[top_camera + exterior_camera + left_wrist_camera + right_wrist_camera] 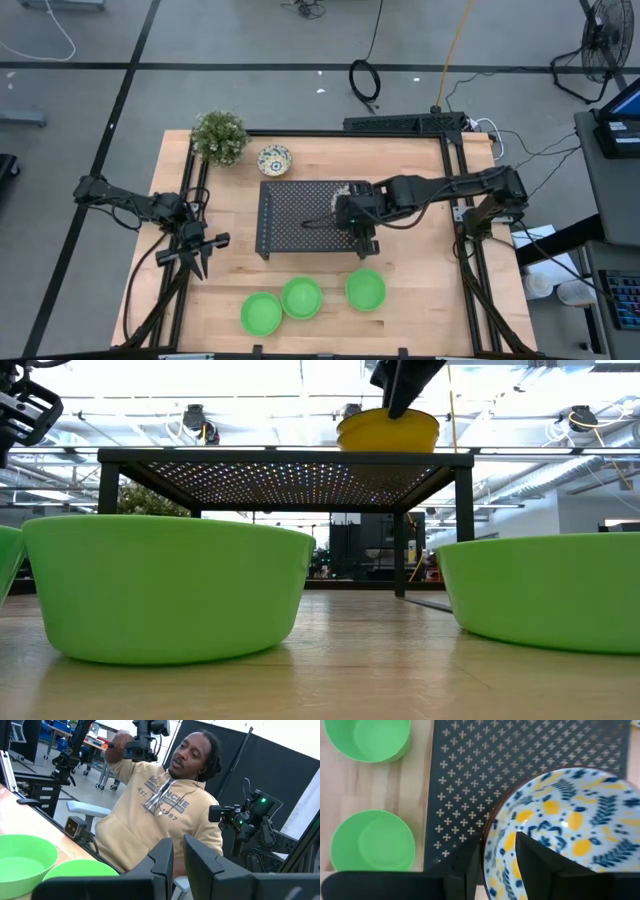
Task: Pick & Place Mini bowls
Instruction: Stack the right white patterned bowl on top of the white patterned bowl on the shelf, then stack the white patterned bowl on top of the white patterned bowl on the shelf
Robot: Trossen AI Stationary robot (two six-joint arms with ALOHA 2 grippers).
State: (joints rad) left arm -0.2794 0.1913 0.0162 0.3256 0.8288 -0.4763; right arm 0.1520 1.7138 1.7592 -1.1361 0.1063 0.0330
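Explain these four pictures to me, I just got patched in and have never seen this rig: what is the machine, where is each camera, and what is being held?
It is a robot with two dark arms at a wooden table. One camera looks straight down, one sits at table height, and one rides on each wrist.

On the table stand a black perforated rack, three green bowls in front of it, a patterned bowl and a small potted plant behind it.

The right gripper is over the rack and holds nothing, open around the rim of a second blue-and-yellow patterned bowl, one finger inside, one outside. The low view shows that bowl at the rack's top.

The left gripper waits at the table's left, holding nothing, its fingers nearly together. Its camera shows a person seated beyond the table.
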